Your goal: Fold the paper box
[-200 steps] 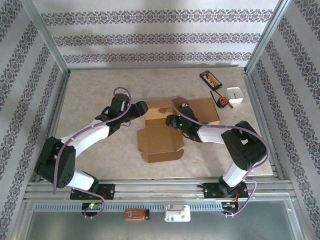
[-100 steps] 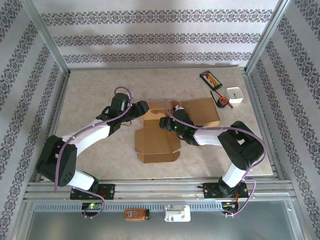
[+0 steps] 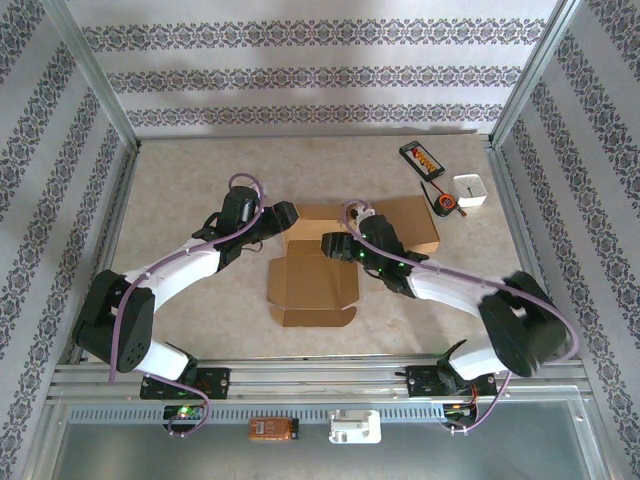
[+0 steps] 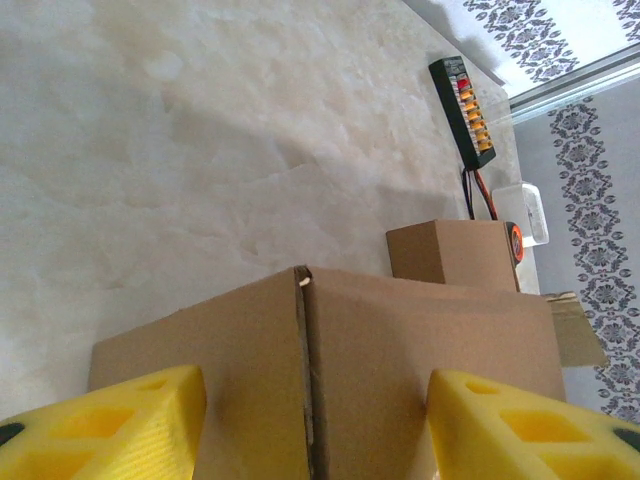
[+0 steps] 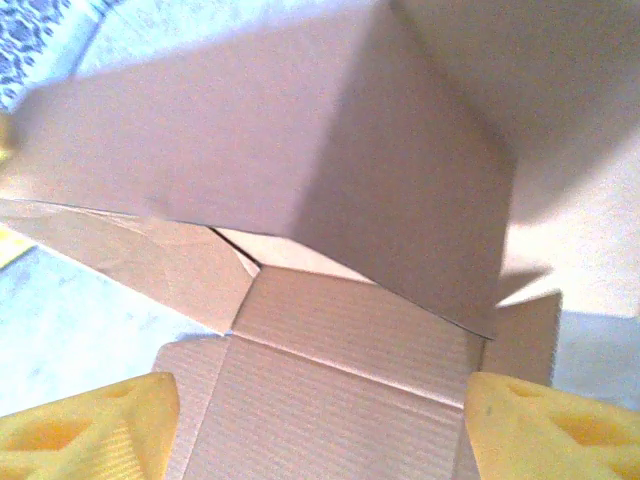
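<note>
**Both claws open at the half-folded paper box**

The paper box (image 3: 312, 290) lies in the middle of the bench (image 3: 190, 175), partly folded: 1 flat panel with flaps faces the arms, and raised walls stand behind it. The left claw (image 3: 284, 216) sits at the box's left end. Its 2 yellow fingers (image 4: 110, 425) are spread apart over a brown wall, gripping nothing. The right claw (image 3: 330, 243) is over the box's middle, jaws wide and empty, with the corrugated inner panel showing between them.
</note>
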Controlling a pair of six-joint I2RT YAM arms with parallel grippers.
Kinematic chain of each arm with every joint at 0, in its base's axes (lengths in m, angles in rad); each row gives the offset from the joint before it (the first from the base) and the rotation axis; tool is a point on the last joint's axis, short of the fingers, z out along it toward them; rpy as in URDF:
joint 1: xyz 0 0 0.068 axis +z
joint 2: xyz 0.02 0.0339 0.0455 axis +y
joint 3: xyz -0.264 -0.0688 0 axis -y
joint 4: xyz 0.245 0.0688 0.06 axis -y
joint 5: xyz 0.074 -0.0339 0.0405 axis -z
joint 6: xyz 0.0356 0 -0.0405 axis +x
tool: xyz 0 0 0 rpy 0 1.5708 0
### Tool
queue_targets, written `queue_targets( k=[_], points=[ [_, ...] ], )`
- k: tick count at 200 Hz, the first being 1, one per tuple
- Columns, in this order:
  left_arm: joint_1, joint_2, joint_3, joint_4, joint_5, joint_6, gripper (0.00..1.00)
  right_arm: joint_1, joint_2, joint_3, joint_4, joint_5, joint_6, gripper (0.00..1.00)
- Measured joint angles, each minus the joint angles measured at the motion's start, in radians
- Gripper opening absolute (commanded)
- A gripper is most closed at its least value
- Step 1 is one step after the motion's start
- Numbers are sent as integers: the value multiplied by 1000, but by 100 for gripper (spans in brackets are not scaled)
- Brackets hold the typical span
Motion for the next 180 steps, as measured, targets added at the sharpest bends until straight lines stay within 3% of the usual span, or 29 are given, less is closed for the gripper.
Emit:
queue_targets(
  k=[37, 62, 89, 129, 170, 180],
  points=[
    [0, 0, 0, 0, -4, 8, 60, -7, -198, -55, -63, 127, -199, 88],
    [0, 0, 0, 0, -6, 8, 60, -66, -213, -68, -64, 177, -296, 89],
    [1, 0, 0, 0, -6, 8, 60, -133, -122, -40, -77, 185, -360, 74],
    [1, -2, 0, -1, -14, 9, 60, -138, 41, 39, -86, 163, -439, 58],
    [1, -2, 0, 0, -14, 8, 60, -138, 106, 82, -100, 104, -426, 21],
    [1, -2, 0, 0, -14, 7, 60, -138, 105, 87, -105, 76, -411, 18]
  ],
)
